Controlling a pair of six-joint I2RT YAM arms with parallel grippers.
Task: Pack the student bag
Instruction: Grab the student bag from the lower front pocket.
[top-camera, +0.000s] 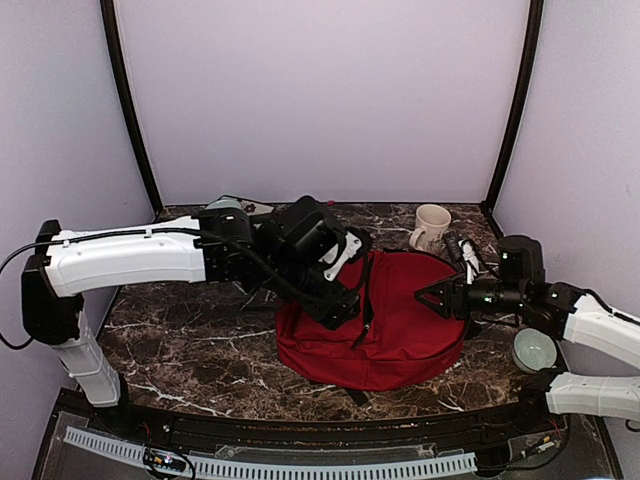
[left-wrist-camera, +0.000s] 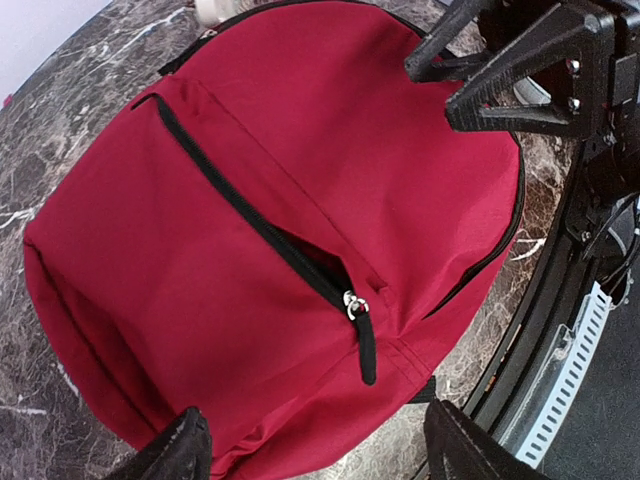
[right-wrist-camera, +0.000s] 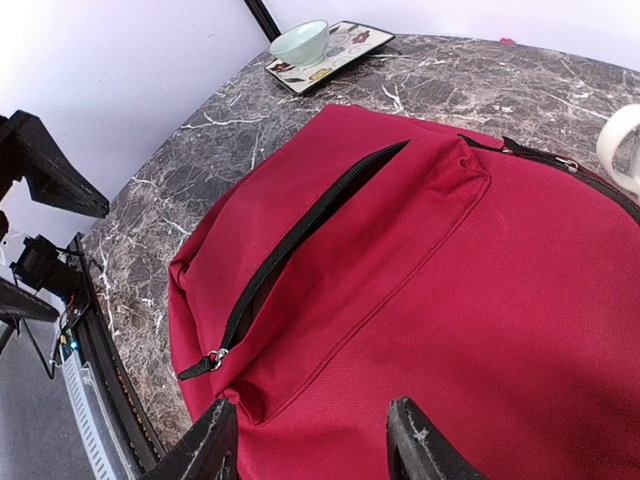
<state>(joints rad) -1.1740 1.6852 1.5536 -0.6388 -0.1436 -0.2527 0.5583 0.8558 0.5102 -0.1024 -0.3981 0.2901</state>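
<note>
The student bag (top-camera: 390, 330) is a red backpack lying flat in the middle of the marble table. Its front pocket zipper (left-wrist-camera: 250, 225) stands open, with the black pull tab (left-wrist-camera: 362, 345) at the end. My left gripper (top-camera: 336, 308) hovers over the bag's left side; it is open (left-wrist-camera: 315, 452) and nothing is between its fingers. From the right, my right gripper (top-camera: 428, 297) points at the bag. It is open too (right-wrist-camera: 310, 445), just above the red fabric, and holds nothing. The pocket's zipper pull (right-wrist-camera: 215, 358) lies to the left of its fingers.
A white mug (top-camera: 432, 225) stands behind the bag at the right. A mint bowl (right-wrist-camera: 300, 42) sits on a patterned tray (right-wrist-camera: 345, 45) at the back left. A round pale object (top-camera: 533, 350) lies by the right arm.
</note>
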